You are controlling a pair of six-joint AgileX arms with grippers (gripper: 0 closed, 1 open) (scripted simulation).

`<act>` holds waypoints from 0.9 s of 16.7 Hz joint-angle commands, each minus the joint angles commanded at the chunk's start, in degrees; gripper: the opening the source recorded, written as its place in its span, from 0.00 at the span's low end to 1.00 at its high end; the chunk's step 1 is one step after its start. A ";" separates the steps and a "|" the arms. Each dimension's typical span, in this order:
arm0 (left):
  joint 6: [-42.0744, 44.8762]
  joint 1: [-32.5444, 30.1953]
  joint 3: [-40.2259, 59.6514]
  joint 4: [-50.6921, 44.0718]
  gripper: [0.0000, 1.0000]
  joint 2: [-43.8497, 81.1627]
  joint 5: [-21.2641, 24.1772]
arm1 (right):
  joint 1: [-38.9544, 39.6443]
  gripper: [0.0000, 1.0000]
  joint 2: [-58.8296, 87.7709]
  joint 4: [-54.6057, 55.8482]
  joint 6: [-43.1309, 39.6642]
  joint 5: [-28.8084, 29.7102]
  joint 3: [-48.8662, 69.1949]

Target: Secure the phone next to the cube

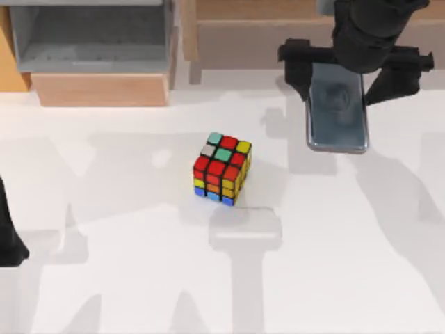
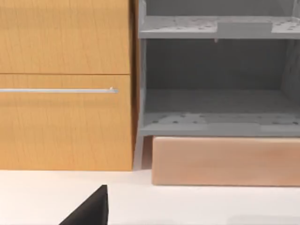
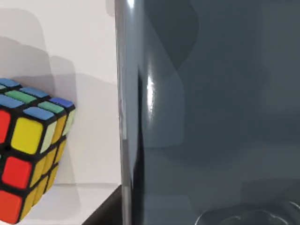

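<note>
**Right arm holding the phone, with the cube near the table's centre**

The top view shows the right gripper [image 1: 356, 64] at the far right of the white table [image 1: 104, 278], directly above the far end of the phone [image 1: 338, 115]. Dark finger housings project to either side of the phone's far end; the fingers have closed on its silvery rim. The phone's long axis runs far to near, and it sits right of and farther back than the puzzle cube [image 1: 222, 168], well apart from it. In the right wrist view the phone's glossy face [image 3: 211, 117] is very close to the camera, with the cube [image 3: 28, 154] off to one side.

The left arm [image 1: 8, 240] is parked at the table's left edge; its wrist camera faces a wooden cabinet [image 2: 65, 84] and a grey shelf unit [image 2: 215, 117].

To do this step well, the fingers should probably straddle the phone's narrow width, centred on its rim so the slab does not pivot. The glossy casing is likely to be slippery, so a firm, square closure seems advisable before any lift. The free space just right of the cube appears a suitable destination; the approach should keep the phone from knocking the cube.
</note>
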 joint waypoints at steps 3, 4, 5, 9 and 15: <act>0.00 0.00 0.00 0.00 1.00 0.00 0.00 | 0.07 0.00 -0.06 1.71 -0.14 -0.18 -0.52; 0.00 0.00 0.00 0.00 1.00 0.00 0.00 | 0.08 0.00 0.11 2.38 -0.22 -0.27 -0.81; 0.00 0.00 0.00 0.00 1.00 0.00 0.00 | 0.09 0.00 0.32 3.07 -0.30 -0.35 -1.12; 0.00 0.00 0.00 0.00 1.00 0.00 0.00 | 0.09 0.00 1.98 6.00 -0.72 -0.74 -2.85; 0.00 0.00 0.00 0.00 1.00 0.00 0.00 | -0.03 0.00 6.44 10.03 -1.45 -1.20 -6.00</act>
